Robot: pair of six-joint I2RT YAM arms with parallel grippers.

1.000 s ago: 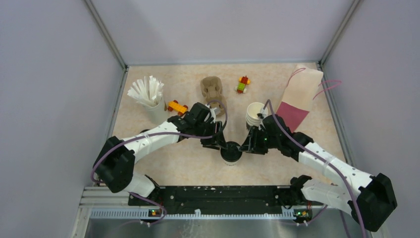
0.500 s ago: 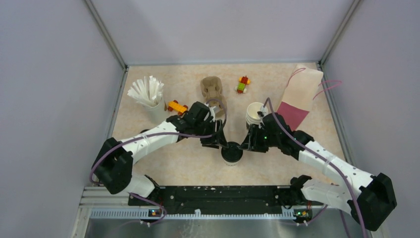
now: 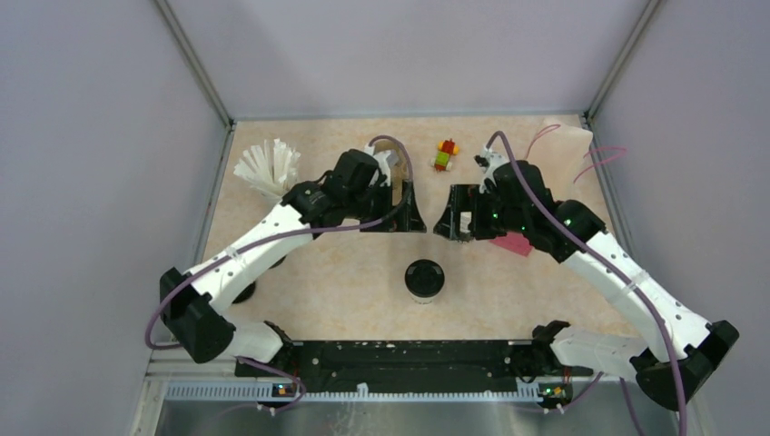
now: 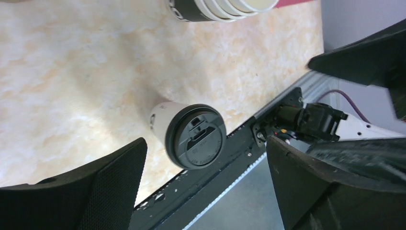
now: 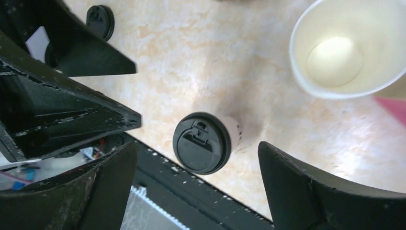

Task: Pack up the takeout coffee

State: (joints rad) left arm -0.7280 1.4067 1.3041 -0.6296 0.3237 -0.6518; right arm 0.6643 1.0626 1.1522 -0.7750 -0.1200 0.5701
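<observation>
Top external view gives us the lidded cup (image 3: 424,280) upright on the table (image 3: 350,304). We see the left gripper (image 3: 395,221) and right gripper (image 3: 457,222) spread wide, empty.

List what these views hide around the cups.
- cup stack: left wrist view, cut by the top edge; top view, hidden under the right arm.
- lidded cup: contents hidden by its lid, every view.
- bag: top view, mostly under the right arm.

Lidded cup (image 3: 424,279) front-centre on table (image 3: 336,291); toy (image 3: 445,154) far behind; stick cup (image 3: 266,166) back-left.
</observation>
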